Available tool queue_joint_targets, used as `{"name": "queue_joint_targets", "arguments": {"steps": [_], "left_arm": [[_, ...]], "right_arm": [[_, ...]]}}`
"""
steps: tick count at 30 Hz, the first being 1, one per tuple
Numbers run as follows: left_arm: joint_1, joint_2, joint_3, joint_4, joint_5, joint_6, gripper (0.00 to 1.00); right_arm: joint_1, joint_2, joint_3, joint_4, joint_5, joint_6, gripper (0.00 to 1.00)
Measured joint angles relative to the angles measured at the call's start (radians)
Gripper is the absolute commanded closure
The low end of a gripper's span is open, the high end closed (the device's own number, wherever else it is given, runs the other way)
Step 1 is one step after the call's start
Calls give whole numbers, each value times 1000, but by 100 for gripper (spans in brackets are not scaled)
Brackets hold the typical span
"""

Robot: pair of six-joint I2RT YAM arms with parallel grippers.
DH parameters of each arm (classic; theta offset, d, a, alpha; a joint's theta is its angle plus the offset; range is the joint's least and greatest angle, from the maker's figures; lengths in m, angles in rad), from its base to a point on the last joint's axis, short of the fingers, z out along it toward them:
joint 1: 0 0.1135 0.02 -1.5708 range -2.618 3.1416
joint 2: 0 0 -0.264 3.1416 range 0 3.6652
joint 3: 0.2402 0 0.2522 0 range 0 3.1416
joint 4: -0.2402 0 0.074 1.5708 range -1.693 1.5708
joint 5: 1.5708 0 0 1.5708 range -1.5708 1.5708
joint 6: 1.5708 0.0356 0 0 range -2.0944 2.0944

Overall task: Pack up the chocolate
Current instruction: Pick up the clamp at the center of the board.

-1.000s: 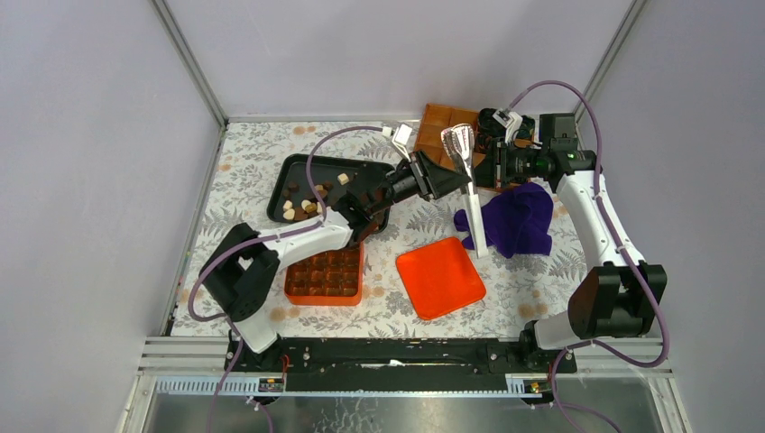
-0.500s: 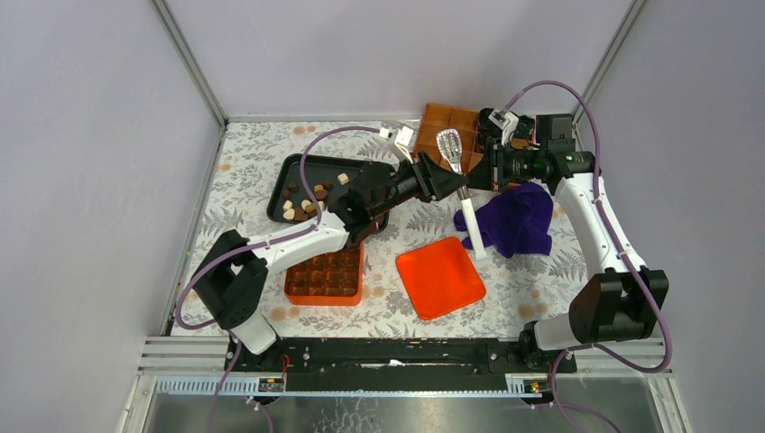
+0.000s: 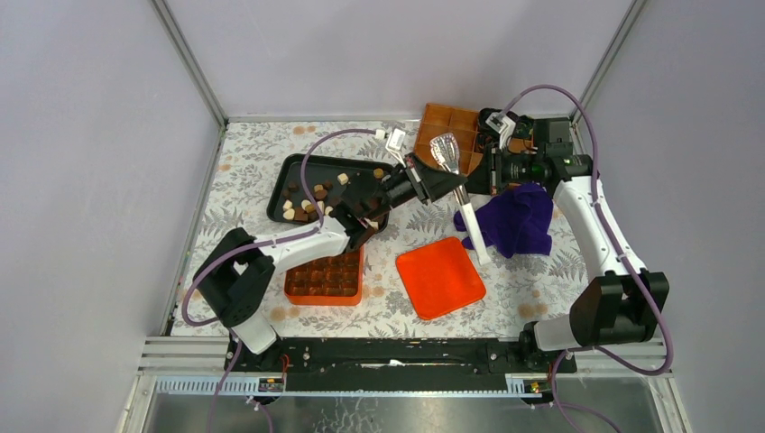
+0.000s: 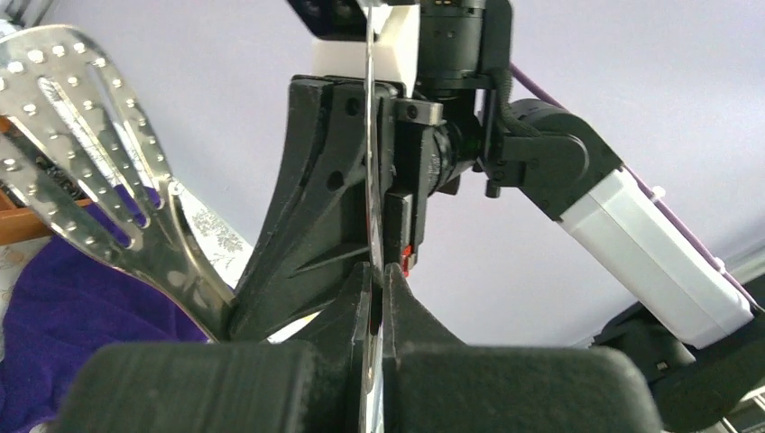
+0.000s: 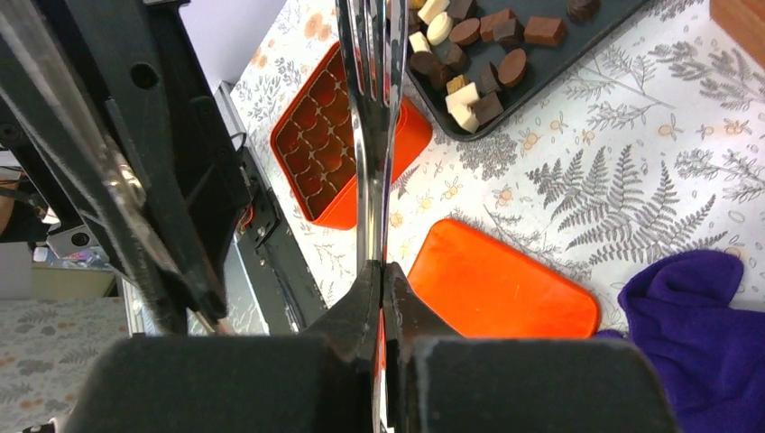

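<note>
Left hand (image 4: 379,275) has closed — chocolate (image 5: 492,77) fills tray (image 5: 550,50).

On the fern-print counter (image 3: 532,271) we mark a flat orange lid (image 3: 440,277); a purple cloth (image 3: 514,216) lies just right of it, a slotted metal utensil (image 3: 447,152) is held in the air above, a brown divided box (image 3: 442,122) farther back.

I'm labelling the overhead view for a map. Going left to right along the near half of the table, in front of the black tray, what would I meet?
Orange compartmented box → flat orange square lid → crumpled purple cloth.
</note>
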Motion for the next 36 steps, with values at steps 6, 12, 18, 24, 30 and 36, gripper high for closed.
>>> {"name": "queue_joint_targets", "arguments": {"steps": [6, 12, 18, 24, 30, 36], "left_arm": [[0, 0, -105, 244, 56, -22, 100], [6, 0, -141, 360, 119, -25, 100], [19, 0, -196, 415, 88, -42, 100], [63, -10, -265, 531, 64, -90, 100], [147, -92, -356, 571, 28, -98, 100], [154, -137, -355, 605, 14, -85, 100]], "right_arm": [[-14, 16, -61, 39, -19, 79, 100], [-28, 75, -146, 126, -112, 220, 100], [-29, 81, -171, 204, -181, 262, 54], [-46, 72, -76, 108, -156, 112, 1], [-69, -84, -17, -13, -163, -121, 0], [-29, -163, -15, -216, -288, -431, 0]]}}
